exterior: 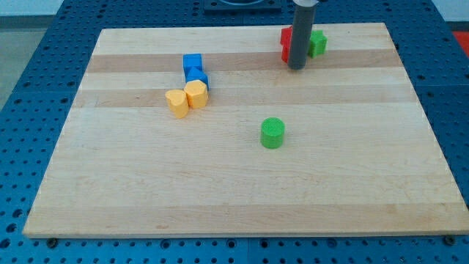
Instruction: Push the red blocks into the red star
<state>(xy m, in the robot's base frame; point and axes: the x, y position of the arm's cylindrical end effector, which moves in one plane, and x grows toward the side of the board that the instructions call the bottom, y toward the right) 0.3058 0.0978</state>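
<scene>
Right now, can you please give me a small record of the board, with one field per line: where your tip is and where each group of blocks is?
tip: my tip is near the view's top, right of centre, in front of the red blocks
red blocks: red blocks partly hidden behind the rod, shapes unclear
green block near rod: green block just right of the rod
green cylinder: green cylinder alone near the board's middle
blue blocks: blue blocks stacked left of centre
yellow blocks: yellow blocks side by side just below the blue ones
</scene>
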